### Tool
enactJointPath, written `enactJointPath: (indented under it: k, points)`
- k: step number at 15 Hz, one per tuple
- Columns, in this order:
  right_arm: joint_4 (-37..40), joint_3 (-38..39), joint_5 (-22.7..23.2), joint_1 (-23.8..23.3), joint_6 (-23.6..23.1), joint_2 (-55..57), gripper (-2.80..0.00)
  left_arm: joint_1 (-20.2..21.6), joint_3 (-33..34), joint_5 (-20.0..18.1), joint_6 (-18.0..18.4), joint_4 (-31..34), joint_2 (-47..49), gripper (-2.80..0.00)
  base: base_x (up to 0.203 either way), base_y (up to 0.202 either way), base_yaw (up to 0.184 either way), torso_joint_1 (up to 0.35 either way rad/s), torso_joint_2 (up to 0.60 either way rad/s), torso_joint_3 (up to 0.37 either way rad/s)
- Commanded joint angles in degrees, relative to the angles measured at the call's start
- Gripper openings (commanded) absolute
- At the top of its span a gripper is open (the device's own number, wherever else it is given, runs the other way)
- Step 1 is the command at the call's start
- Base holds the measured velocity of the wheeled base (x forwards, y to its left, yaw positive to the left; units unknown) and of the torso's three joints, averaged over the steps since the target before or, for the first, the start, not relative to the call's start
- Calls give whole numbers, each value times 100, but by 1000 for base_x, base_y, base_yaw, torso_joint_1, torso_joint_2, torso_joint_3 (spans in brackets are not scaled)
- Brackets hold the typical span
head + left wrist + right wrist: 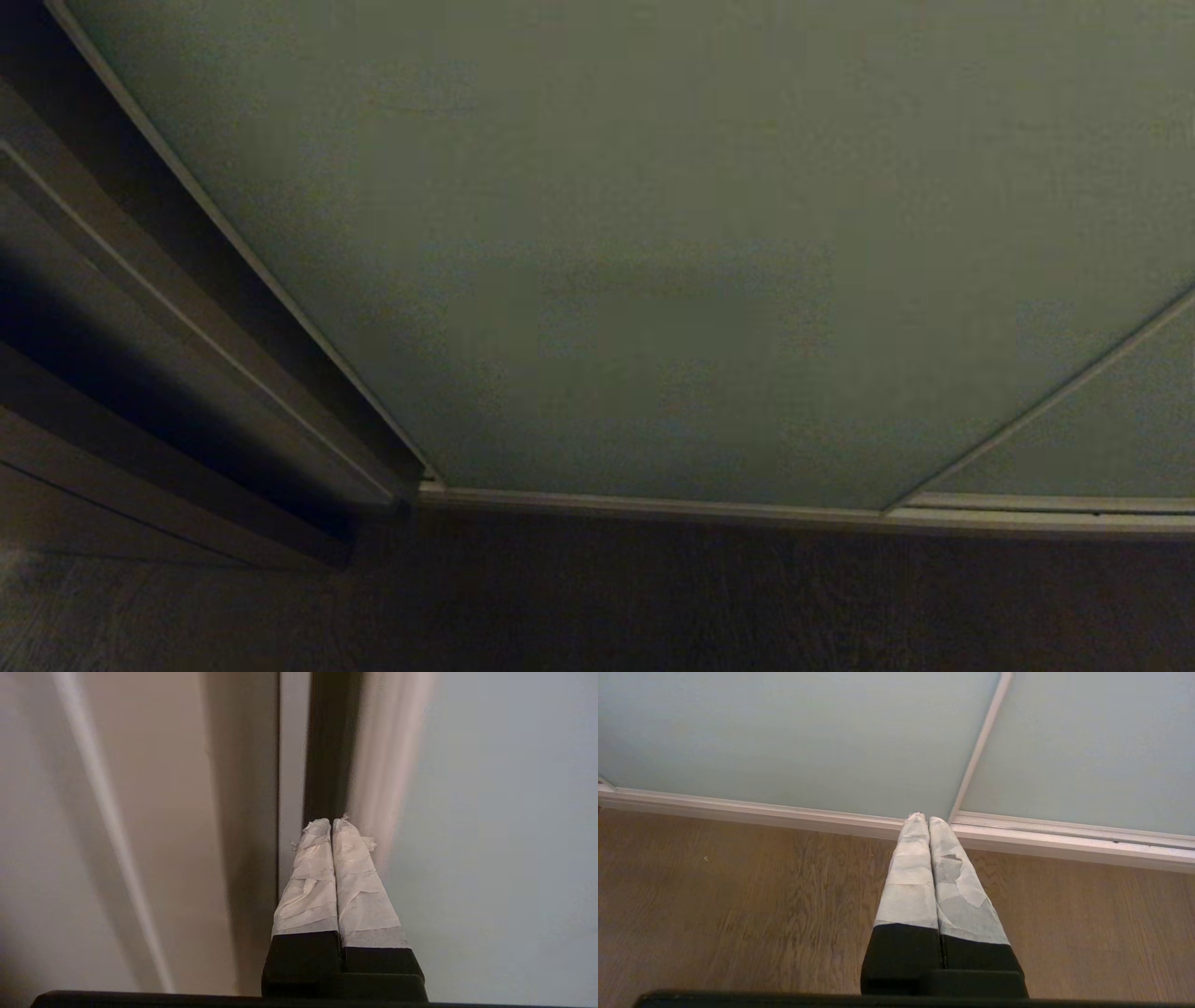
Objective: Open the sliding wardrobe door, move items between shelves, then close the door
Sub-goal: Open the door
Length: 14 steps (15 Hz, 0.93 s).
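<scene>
Two pale grey-green panels show; the sliding wardrobe door stands upright, long axis vertical, its top cut off. The left pincer, tips together and empty, points at the dark gap beside the door's edge. The right pincer, tips together, hangs above the wooden floor near the door's bottom rail.

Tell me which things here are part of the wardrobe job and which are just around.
Part of the job:
- sliding wardrobe door, slightly open
- left gripper, shut, at the door's edge
- right gripper, shut, pointing down at the door's foot

Just around:
- wooden floor
- brown side panel
- neighbouring door panel
</scene>
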Motion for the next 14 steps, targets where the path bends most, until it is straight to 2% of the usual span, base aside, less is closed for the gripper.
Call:
enactJointPath:
  k: [1, 8, 12, 14]
  points:
    - [-4, 0, 8, -8, -4, 9, -280, 12, 40, 38, -6, -24, -258, -280, 0, 0, 0, 0, 0, 0]
    - [-4, 0, -1, 0, -4, 9, -280, 12, -121, -4, 28, 157, 38, -280, 0, 0, 0, 0, 0, 0]
    - [-4, 0, -1, -5, 1, 9, -280, -53, -737, -302, 29, 814, 502, -280, 0, 0, 0, 0, 0, 0]
    - [-4, 0, 1, -8, 4, 9, -280, -320, -951, -325, 72, 986, 710, -280, 0, 0, 0, 0, 0, 0]
